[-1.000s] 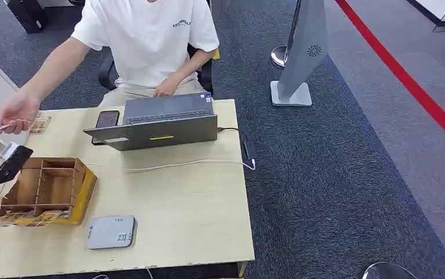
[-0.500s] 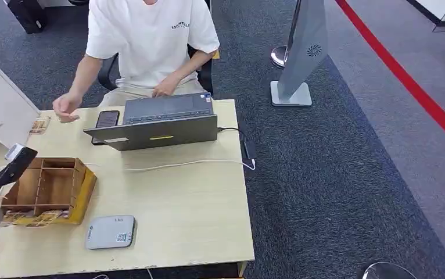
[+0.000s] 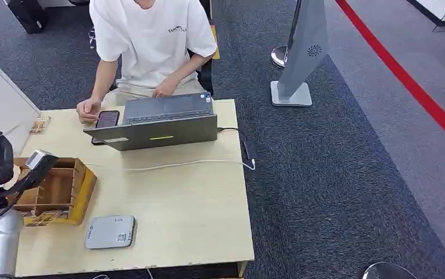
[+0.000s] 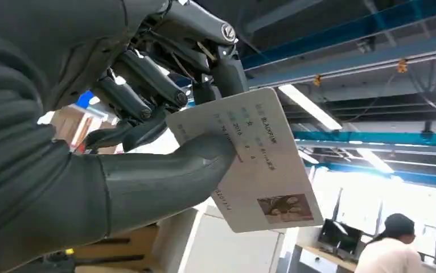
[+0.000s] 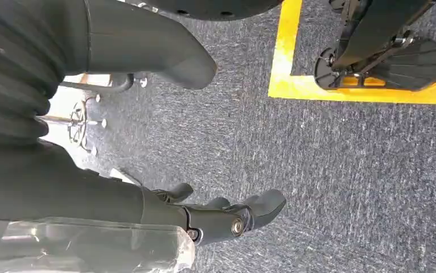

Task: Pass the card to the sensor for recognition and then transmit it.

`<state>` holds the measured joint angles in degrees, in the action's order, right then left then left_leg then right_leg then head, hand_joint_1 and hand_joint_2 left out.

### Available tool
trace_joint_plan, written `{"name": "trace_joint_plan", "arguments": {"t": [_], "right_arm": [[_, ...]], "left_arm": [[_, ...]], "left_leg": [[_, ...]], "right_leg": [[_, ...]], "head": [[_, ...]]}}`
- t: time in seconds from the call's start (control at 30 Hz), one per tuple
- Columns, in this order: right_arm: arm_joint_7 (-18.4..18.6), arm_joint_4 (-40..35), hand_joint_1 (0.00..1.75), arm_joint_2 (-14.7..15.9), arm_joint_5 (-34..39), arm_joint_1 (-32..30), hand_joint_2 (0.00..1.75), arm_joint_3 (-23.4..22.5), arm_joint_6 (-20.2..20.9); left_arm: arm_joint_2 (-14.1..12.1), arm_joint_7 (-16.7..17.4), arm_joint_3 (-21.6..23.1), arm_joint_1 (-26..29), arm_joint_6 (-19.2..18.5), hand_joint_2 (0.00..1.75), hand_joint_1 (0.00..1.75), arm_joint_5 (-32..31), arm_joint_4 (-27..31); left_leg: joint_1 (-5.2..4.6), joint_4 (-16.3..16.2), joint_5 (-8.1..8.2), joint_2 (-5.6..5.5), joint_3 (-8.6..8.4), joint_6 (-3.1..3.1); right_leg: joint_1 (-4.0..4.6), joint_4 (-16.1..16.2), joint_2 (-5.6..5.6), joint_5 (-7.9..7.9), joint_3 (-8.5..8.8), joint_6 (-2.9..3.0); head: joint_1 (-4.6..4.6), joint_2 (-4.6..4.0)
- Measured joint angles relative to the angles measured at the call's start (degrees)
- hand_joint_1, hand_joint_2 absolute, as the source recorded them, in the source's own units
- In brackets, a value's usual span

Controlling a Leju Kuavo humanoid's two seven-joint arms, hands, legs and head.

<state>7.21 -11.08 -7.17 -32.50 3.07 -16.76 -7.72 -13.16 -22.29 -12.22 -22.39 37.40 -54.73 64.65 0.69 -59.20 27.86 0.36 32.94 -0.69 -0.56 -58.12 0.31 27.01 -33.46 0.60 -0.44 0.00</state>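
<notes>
Close to the robot, the left hand (image 4: 147, 114) pinches the card (image 4: 250, 159) between thumb and fingers, likely so its flat face can meet the sensor (image 3: 110, 231). That grey sensor lies on the counter (image 3: 191, 203), just beside the wooden box (image 3: 54, 189). The right hand (image 5: 221, 219) hangs over the floor, fingers loose, holding nothing. Past the box sits a laptop (image 3: 159, 122), then a person (image 3: 150, 43) on dark carpet.

I read little here. Card (image 4: 250, 162) in my left hand (image 4: 147, 114): rows of small print, one perhaps ending "BLACKPINK", digits like "2016", not certain. Sensor (image 3: 110, 231): a QR label. Person's shirt (image 3: 150, 40): chest lettering, illegible.
</notes>
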Motion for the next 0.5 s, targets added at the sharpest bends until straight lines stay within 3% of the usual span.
{"name": "trace_joint_plan", "arguments": {"t": [0.13, 0.23, 0.4, 0.5], "right_arm": [[0.0, 0.0, 0.0, 0.0, -0.02, 0.0, 1.75, -0.09, 0.0], [0.15, 0.0, 0.0, 0.0, 0.0, -0.04, 1.75, -0.39, -0.42], [0.15, 0.0, 0.0, -0.33, 0.52, -0.04, 1.75, -2.05, -1.07], [-0.02, 0.0, 0.0, -0.48, 0.74, -0.05, 1.75, -3.21, -1.44]], "left_arm": [[0.46, -0.85, 0.11, 0.59, -0.13, 1.75, 1.75, 0.59, 1.09], [2.34, -2.05, 1.93, 4.05, -0.79, 1.75, 1.75, -0.53, 6.33], [6.39, 3.82, 12.41, 13.24, -0.66, 1.75, 1.75, -9.85, 18.98], [7.3, 7.35, 18.24, 16.9, -0.59, 1.75, 1.75, -12.33, 22.32]], "left_leg": [[0.0, 0.0, 0.0, 0.0, -0.01, 0.0], [-0.04, 0.0, 0.01, -0.01, -0.01, 0.01], [-0.11, -0.02, 0.15, 0.0, 0.04, 0.22], [-0.13, -0.02, 0.17, 0.0, 0.06, 0.25]], "right_leg": [[0.0, -0.01, 0.0, 0.0, 0.0, 0.0], [-0.03, 0.01, 0.0, 0.01, 0.0, -0.02], [-0.13, 0.11, 0.01, 0.08, 0.04, -0.16], [-0.15, 0.14, 0.0, 0.08, 0.04, -0.22]], "head": [[0.02, 0.0], [0.0, 0.0], [0.02, 0.0], [0.02, 0.0]]}}
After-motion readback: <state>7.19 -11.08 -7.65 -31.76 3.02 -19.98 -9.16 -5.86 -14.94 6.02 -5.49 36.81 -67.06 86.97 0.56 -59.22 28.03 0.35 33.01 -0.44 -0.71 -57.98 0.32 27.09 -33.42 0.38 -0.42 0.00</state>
